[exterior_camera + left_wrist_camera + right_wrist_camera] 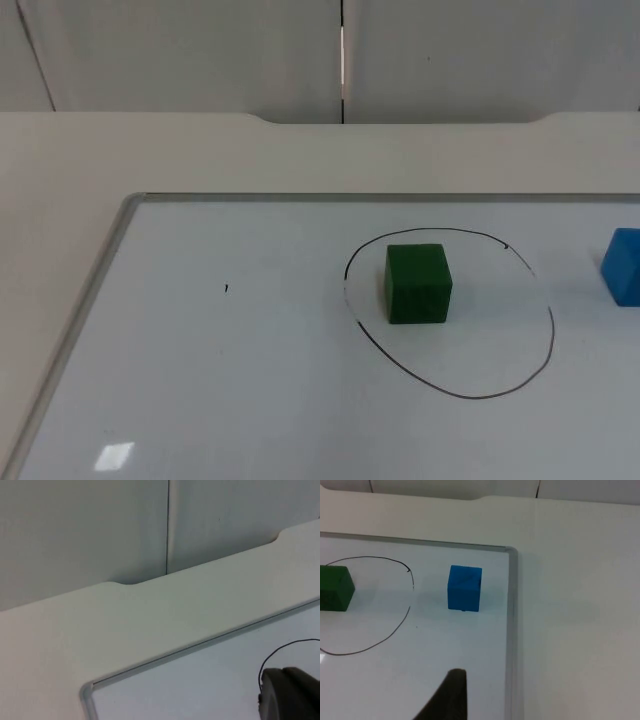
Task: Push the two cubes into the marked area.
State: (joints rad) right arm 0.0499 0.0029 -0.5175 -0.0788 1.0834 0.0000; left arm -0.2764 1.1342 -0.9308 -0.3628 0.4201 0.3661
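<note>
A green cube [418,284] [335,587] stands inside a hand-drawn black circle [551,330] [390,637] on the whiteboard, towards the circle's left side. To the right of the circle, outside its line, a blue cube [625,265] [464,587] rests close to the board's right frame. My right gripper [447,700] hovers over the board on the near side of the blue cube, apart from it. My left gripper [290,695] hangs high on the near side, with an arc of the circle [280,647] just beyond it.
The whiteboard has a raised grey frame [120,225] [510,630] [200,642] lying on the white table [200,150]. The grey partition wall [180,50] closes the far side. A small black mark [226,288] sits on the board's left half.
</note>
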